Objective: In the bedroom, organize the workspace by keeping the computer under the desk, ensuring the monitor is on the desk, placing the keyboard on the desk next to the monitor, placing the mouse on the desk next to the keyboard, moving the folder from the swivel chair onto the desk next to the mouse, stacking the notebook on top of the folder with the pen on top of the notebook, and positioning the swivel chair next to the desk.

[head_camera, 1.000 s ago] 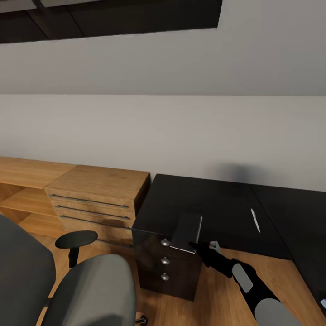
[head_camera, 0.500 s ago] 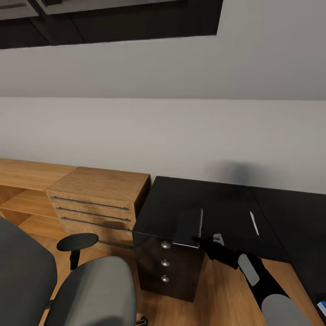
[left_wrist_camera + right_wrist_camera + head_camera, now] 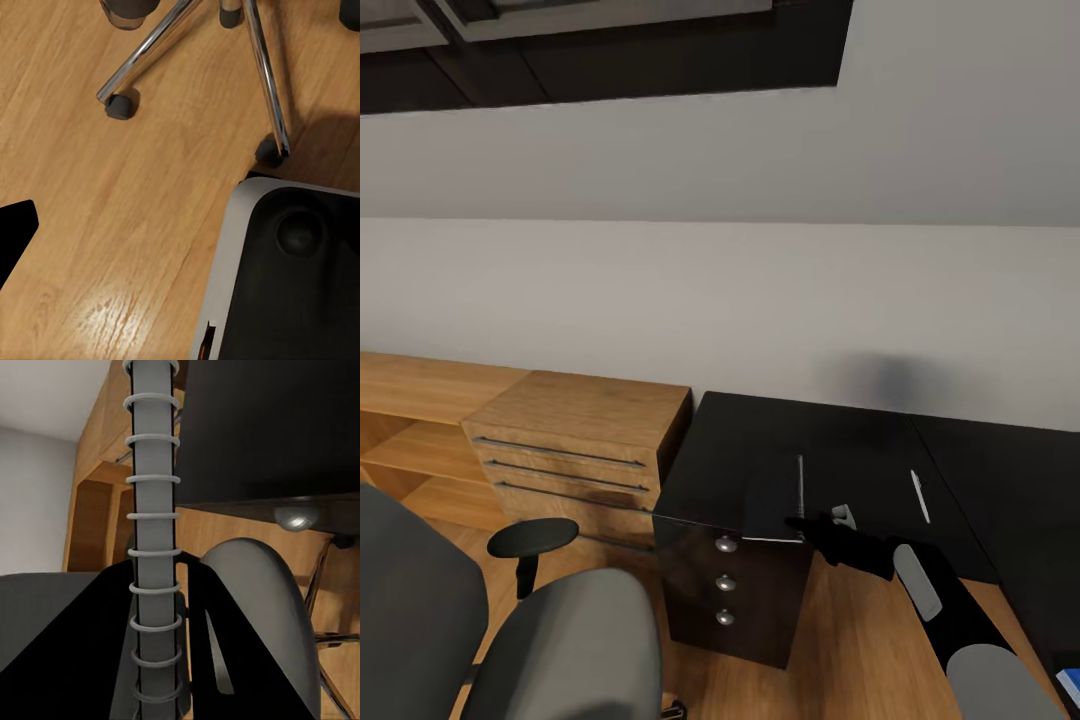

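Black and glossy, the desk (image 3: 760, 450) stands against a pale wall, its left end just beside a low light-wood cabinet (image 3: 575, 430) with four long bar handles; three round silver knobs (image 3: 726, 583) run down the desk's drawer front. One spiral-bound notebook (image 3: 775, 498) is held in the air over the desk's front edge above those drawers, its wire spine pinched between the closed fingers of the right gripper (image 3: 800, 524); one white pen (image 3: 920, 495) lies apart, nearer the right. One grey swivel chair (image 3: 560, 650) stands on the wooden floor before the cabinet; its chrome legs (image 3: 262, 75) show over the floor beside the computer (image 3: 289, 270); the left claw's opening I cannot tell.
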Robot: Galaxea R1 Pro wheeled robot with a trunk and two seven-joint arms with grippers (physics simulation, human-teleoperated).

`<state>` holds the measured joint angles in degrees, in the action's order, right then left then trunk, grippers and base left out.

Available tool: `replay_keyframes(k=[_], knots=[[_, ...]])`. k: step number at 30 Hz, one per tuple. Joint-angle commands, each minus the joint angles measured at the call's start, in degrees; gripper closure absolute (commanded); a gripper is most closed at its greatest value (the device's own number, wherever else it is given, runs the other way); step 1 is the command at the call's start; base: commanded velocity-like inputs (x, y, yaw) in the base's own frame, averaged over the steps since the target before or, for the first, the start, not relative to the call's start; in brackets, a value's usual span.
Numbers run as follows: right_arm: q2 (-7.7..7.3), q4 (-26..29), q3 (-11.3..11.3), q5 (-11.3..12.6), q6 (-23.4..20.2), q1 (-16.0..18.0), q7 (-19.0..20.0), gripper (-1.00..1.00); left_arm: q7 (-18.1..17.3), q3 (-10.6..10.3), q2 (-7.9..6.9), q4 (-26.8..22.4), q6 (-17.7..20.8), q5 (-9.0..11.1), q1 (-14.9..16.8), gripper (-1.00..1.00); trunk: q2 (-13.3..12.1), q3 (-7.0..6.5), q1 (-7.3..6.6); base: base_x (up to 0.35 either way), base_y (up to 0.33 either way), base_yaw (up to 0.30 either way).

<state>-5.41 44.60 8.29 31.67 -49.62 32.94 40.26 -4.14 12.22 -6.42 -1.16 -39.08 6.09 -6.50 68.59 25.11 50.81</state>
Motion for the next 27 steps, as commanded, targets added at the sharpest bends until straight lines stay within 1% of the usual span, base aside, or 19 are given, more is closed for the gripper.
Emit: replay_keyframes(k=[1, 5, 11, 16, 17, 21, 27], knots=[[-0.07, 0.0, 0.1, 0.0, -0.4, 0.0, 0.2, 1.00, -0.4, 0.0, 0.00, -0.1, 0.0, 0.6, 0.0, -1.00, 0.0, 0.05, 0.00, 0.000, 0.000, 0.000], [-0.25, 0.1, 0.2, 0.1, -0.7, 0.0, 0.2, 1.00, -0.4, 0.0, 0.00, -0.1, 0.0, 0.6, 0.0, -1.00, 0.0, 0.05, 0.00, 0.000, 0.000, -0.037], [-0.32, 0.1, 0.2, 0.1, -1.1, 0.0, 0.3, 1.00, -0.4, 0.0, -0.02, -0.1, 0.0, 0.6, 0.0, -1.00, 0.0, 0.06, 0.00, 0.000, 0.000, -0.160], [-0.36, 0.1, 0.2, 0.1, -1.1, 0.0, 0.3, 1.00, -0.4, 0.0, -0.04, -0.1, -0.1, 0.6, 0.0, -1.00, 0.0, 0.06, 0.00, 0.000, 0.000, -0.037], [-0.62, 0.0, 0.2, 0.2, -1.1, 0.0, 0.3, 1.00, -0.4, 0.0, -0.08, -0.1, -0.1, 0.6, 0.0, -1.00, 0.0, 0.06, 0.00, -0.063, 0.000, -0.002], [-0.72, 0.0, 0.3, 0.2, -1.1, 0.0, 0.3, 1.00, -0.4, 0.0, -0.05, -0.1, -0.1, 0.6, 0.0, -1.00, 0.0, 0.06, 0.00, -0.202, 0.000, -0.001], [-0.74, 0.0, 0.3, 0.2, -1.1, 0.0, 0.3, 1.00, -0.4, 0.0, -0.01, -0.1, 0.0, 0.6, 0.0, -1.00, 0.0, 0.06, 0.00, -0.299, 0.000, -0.002]])
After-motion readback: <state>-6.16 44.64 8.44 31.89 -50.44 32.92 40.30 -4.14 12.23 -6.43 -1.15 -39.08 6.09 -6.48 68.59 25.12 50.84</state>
